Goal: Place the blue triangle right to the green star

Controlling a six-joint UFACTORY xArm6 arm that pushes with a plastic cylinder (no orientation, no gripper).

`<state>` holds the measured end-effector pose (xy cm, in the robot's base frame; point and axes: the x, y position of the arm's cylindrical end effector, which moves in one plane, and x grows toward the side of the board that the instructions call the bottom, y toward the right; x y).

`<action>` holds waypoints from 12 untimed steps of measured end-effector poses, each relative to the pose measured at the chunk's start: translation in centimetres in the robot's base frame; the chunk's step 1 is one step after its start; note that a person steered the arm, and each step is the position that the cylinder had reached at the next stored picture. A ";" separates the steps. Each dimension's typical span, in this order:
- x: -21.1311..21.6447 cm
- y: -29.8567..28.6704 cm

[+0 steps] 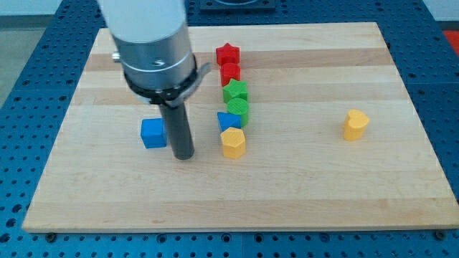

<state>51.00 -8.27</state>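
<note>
Dark rod's tip [185, 155] on wooden desk [301, 186], no pincer fitted. Blue triangle block [227, 120] lies toward view's right of tip, wedged between green block [237, 110] and yellow block [232, 142]; green star block [235, 91] just above green cylinder.

Board [301, 179] pale wood, smooth, matt, visible grain. Blocks such as blue triangle [228, 120] look matt plastic. Rod [181, 129] dark, matt; collar [158, 54] shiny metal.

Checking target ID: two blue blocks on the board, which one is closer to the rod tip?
The blue cube, just to the view's left of my tip. The blue triangle sits farther off to the view's right, in the column between the green block and yellow block.
</note>
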 end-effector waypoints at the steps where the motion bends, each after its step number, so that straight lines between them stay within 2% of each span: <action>1: -0.1 0.7; 2: -2.5 3.7; 3: -2.5 4.4; 4: -3.0 8.3; 6: -3.0 8.5; 9: -2.6 12.5; 10: -8.1 13.9; 11: -8.1 13.9; 12: -11.0 13.9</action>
<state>40.00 5.61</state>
